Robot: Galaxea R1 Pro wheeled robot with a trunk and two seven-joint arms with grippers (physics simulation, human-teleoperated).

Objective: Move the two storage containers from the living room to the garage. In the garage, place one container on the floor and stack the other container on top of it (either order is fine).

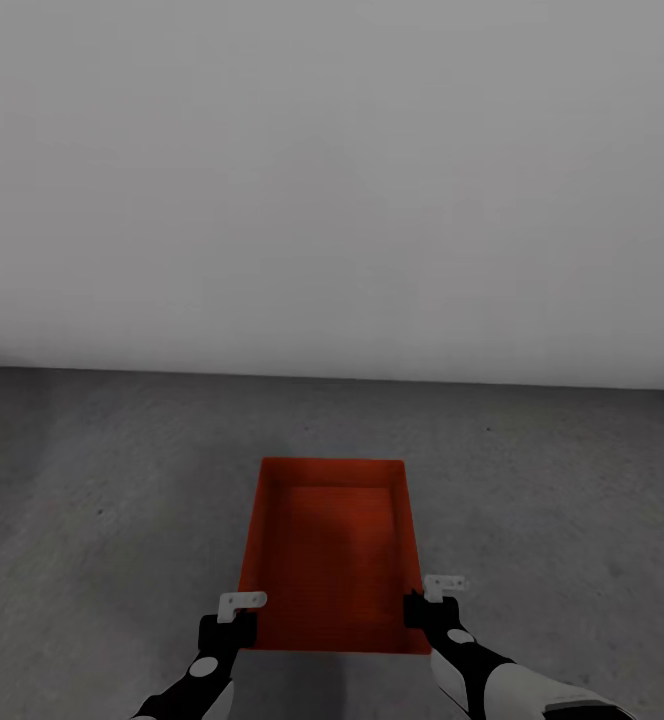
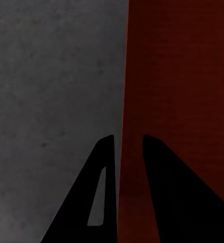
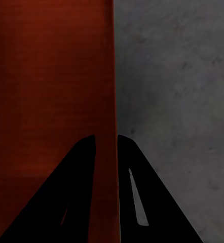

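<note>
**Both grippers clamped on one bin, facing the garage wall**

Left to right: the left gripper (image 1: 234,622) has its jaws straddling the left wall of the orange-red storage container (image 1: 330,560), one finger (image 2: 99,197) outside, the other inside, pinching the wall. The open bin sits over the dark grey concrete floor (image 1: 92,500), near the pale grey wall (image 1: 332,180). The right gripper (image 1: 427,603) grips the right wall the same way.

Orange-red rectangular open bin (image 1: 332,545), plain walls, lower centre; mottled dark grey concrete floor (image 1: 102,480) around; plain pale grey wall (image 1: 332,180) above.
</note>
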